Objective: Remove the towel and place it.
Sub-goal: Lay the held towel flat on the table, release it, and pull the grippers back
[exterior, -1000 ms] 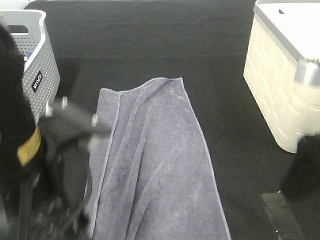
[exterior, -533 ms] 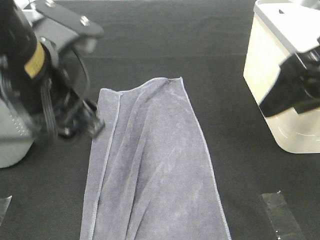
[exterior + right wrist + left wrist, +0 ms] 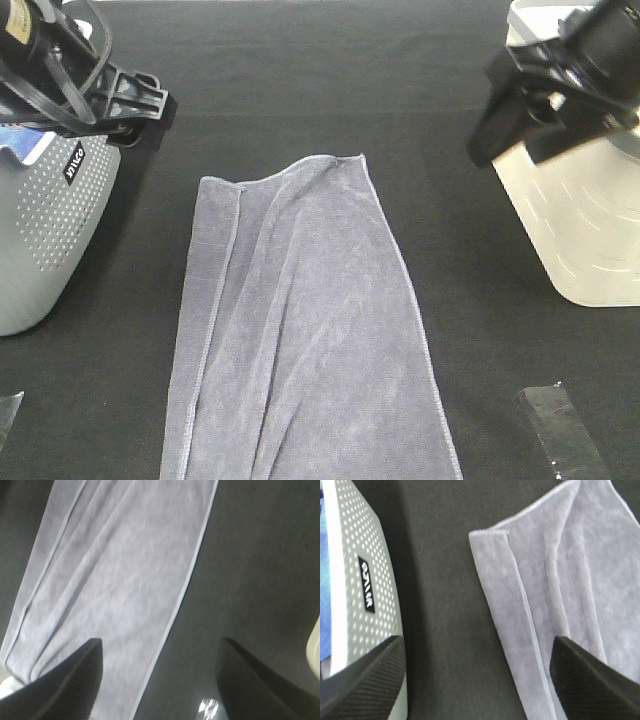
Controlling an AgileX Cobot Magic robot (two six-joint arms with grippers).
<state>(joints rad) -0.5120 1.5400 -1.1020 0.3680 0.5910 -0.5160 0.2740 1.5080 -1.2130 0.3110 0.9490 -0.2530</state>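
Towel (image 3: 300,330) lies flat, bare mat (image 3: 320,100) either side up to grey basket (image 3: 50,230), label (image 3: 74,163) unreadable; left gripper (image 3: 477,647) and right gripper (image 3: 160,647) gape empty.

Black, seemingly fabric-covered tabletop (image 3: 330,90)

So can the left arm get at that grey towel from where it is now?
Probably yes. The left gripper hangs open above the black table, beside the towel, with nothing lying between them; the grey basket stands on its other side.
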